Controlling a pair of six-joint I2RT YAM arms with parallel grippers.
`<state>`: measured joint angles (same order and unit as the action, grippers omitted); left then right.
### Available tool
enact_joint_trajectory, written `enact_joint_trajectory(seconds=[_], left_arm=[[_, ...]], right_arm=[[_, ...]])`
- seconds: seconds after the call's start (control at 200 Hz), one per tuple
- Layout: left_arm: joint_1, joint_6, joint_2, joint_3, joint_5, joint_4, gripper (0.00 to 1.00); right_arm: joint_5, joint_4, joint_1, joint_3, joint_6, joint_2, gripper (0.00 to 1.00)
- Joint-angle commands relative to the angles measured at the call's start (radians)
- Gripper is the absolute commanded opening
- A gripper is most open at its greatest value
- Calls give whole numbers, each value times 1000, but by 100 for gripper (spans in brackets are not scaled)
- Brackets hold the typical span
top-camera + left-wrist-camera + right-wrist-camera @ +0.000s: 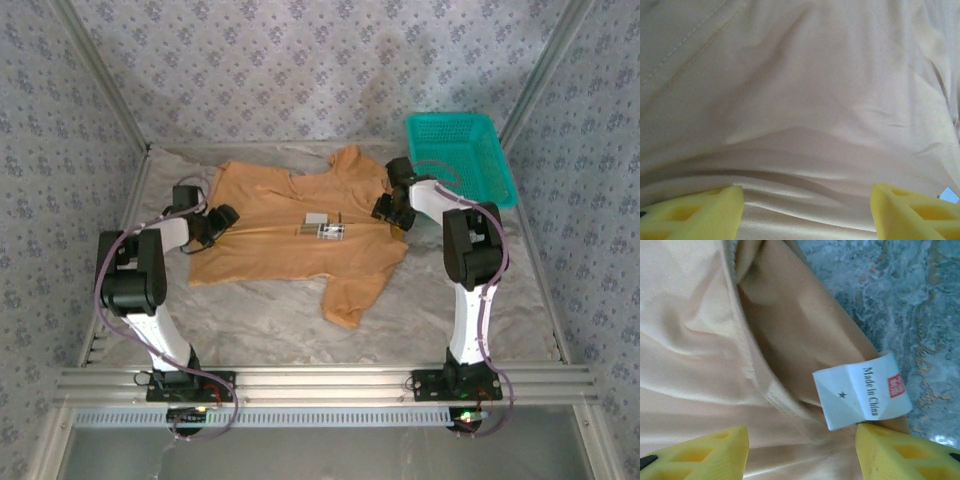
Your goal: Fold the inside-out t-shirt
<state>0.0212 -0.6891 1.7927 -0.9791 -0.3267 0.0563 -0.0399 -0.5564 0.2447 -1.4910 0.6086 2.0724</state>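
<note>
The inside-out t-shirt (290,235) is tan and lies spread flat on the table, with one sleeve pointing toward the near edge. A white label (318,220) sits near its middle. My left gripper (222,220) is low over the shirt's left edge. In the left wrist view its yellow fingertips (695,212) stand wide apart, open, over wrinkled cloth (805,100). My right gripper (392,210) is over the shirt's right edge. Its yellow fingertips (900,452) are also apart and open over a cloth seam (765,385), beside a white "Made in China" tag (862,390).
A teal mesh basket (462,155) stands at the back right, just behind the right arm. Patterned walls and metal frame posts close in the table (260,320) on three sides. Bare marbled table surface (910,300) lies to the shirt's right.
</note>
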Motion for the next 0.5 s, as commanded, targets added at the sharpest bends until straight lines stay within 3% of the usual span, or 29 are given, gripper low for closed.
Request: enact_joint_trajectory(seconds=[0.0, 0.14, 0.325, 0.495], left_arm=[[12, 36, -93, 15, 100, 162, 69], [8, 31, -304, 92, 173, 293, 69], [12, -10, -536, 284, 176, 364, 66], [48, -33, -616, 439, 142, 302, 65]], right_arm=[[44, -119, 15, -29, -53, -27, 61], [88, -189, 99, 34, -103, -187, 63], [103, -185, 239, 331, -68, -428, 60], [-12, -70, 381, 618, 58, -632, 40]])
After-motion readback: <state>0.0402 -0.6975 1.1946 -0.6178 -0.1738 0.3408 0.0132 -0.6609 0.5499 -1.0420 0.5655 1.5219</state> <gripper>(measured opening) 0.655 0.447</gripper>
